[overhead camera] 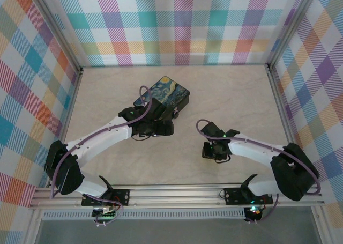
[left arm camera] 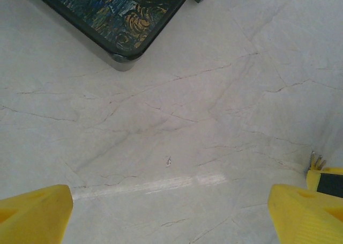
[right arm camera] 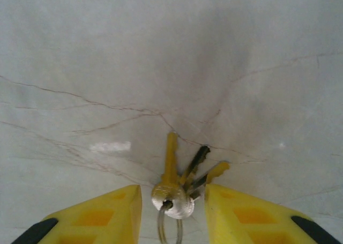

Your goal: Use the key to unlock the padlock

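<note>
With my right jaws apart around the key (right arm camera: 171,166), lying lower centre on the tabletop (right arm camera: 161,51), and left jaws wide apart, I risk nudging the bunch askew when closing.

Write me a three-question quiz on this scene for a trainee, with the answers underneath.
1. True or false: the left claw is shut.
2. What lies between the fingers of the right claw? A. a bunch of keys on a ring; B. a coin; C. nothing.
3. Which claw is nearer the painted box?
Key: 1 false, its fingers stand wide apart; 2 A; 3 the left.
</note>
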